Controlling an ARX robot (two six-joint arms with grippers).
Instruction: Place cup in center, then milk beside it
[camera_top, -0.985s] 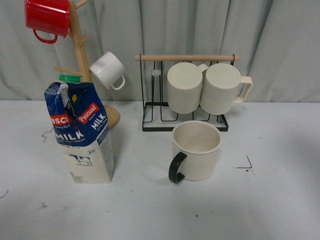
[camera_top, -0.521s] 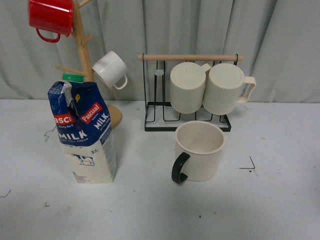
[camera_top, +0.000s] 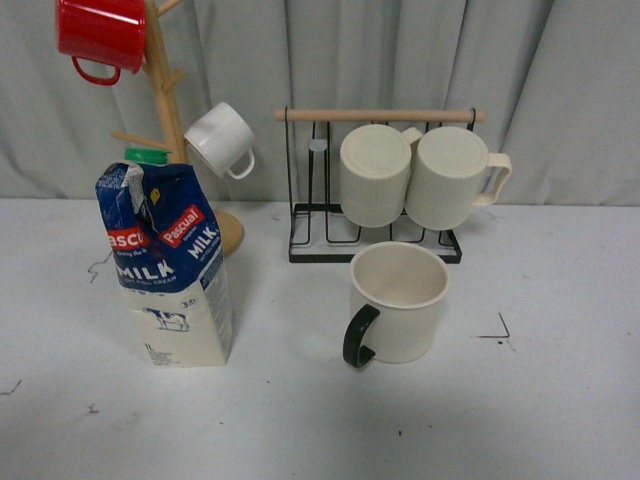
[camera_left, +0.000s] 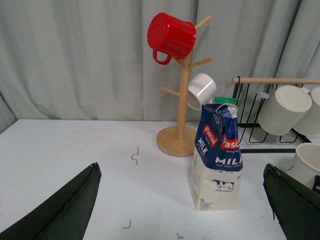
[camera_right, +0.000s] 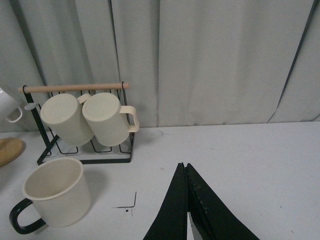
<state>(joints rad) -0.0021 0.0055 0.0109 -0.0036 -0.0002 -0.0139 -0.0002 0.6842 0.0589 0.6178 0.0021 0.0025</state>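
The cup (camera_top: 397, 302) stands upright on the counter (camera_top: 300, 420), handle toward 7 o'clock, with the milk (camera_top: 170, 270) upright and well apart at its 9 o'clock and the wire rack (camera_top: 330, 115) just behind at 12 o'clock. The left gripper (camera_left: 181, 169) has its fingers (camera_left: 65, 210) spread wide, clear of the milk. The right gripper (camera_right: 184, 167) has its fingers pressed together, holding nothing, apart from the cup.

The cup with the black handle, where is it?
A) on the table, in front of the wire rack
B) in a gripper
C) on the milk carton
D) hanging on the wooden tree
A: the cup stands upright on the table, just in front of the wire rack, untouched.
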